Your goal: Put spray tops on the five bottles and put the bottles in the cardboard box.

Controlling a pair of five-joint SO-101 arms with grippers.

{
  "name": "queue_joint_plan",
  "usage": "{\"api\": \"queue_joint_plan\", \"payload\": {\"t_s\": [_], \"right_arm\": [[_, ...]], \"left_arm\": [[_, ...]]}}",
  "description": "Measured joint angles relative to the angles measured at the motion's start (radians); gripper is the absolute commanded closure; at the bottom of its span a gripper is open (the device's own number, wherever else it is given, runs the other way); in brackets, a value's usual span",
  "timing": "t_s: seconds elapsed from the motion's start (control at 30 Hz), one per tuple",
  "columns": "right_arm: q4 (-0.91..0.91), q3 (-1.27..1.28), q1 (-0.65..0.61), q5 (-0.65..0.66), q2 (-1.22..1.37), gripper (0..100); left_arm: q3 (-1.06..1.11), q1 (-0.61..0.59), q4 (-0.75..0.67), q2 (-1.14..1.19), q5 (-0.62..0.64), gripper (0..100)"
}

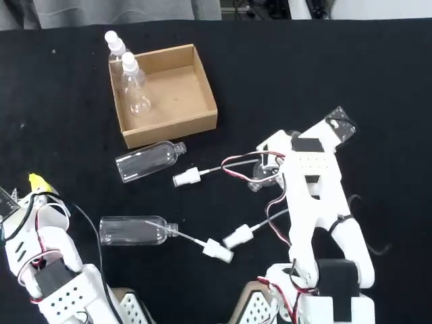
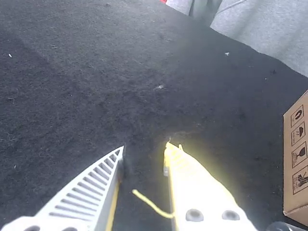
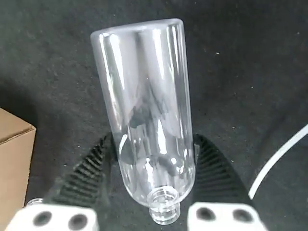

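My right gripper is shut on a clear bottle that has no top, its open neck toward the wrist. The left gripper stands open over bare black cloth, nothing between its fingers. The cardboard box holds one capped bottle. A second capped bottle stands at its far left corner; I cannot tell if it is inside. Two uncapped bottles lie on the table. Loose spray tops lie between them and the right arm.
The tube of the nearest spray top points at the neck of the lower lying bottle. A box corner and a white tube sit close to the held bottle. The box's printed side faces the left gripper.
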Motion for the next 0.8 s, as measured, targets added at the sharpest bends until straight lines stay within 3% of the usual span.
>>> {"api": "queue_joint_plan", "payload": {"t_s": [0.27, 0.47, 0.8], "right_arm": [[0.058, -0.066, 0.000, -0.054, 0.034, 89.1], [0.226, -0.282, 0.000, -0.097, 0.218, 89.2], [0.354, -0.519, 0.006, -0.193, 0.468, 88.6]], "left_arm": [[0.000, 0.000, 0.000, 0.000, 0.000, 88], [0.000, 0.000, 0.000, 0.000, 0.000, 88], [0.000, 0.000, 0.000, 0.000, 0.000, 88]]}}
